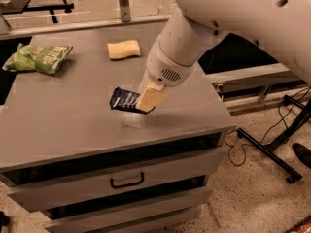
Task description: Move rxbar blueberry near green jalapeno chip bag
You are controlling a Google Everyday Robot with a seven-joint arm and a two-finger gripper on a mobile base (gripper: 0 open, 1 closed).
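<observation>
Grey cabinet top (pixel 73 130) with drawers below: the gripper (pixel 149 101) is raised above the surface, right of its middle, its cream fingers (pixel 153 97) pinched onto the right end of the rxbar blueberry (pixel 124 99). The bar is clear of the surface. Green jalapeno chip bag (pixel 39 58) lies at the far-left corner, well apart from the bar, with a pale yellow sponge (pixel 124 49) at the back edge between them.

Navy rxbar blueberry (pixel 124 99) with white lettering, cream tool (pixel 148 103) clamped on one end, green jalapeno chip bag (pixel 39 58) with white banner, pale yellow sponge (pixel 124 49), grey surface (pixel 73 125)
</observation>
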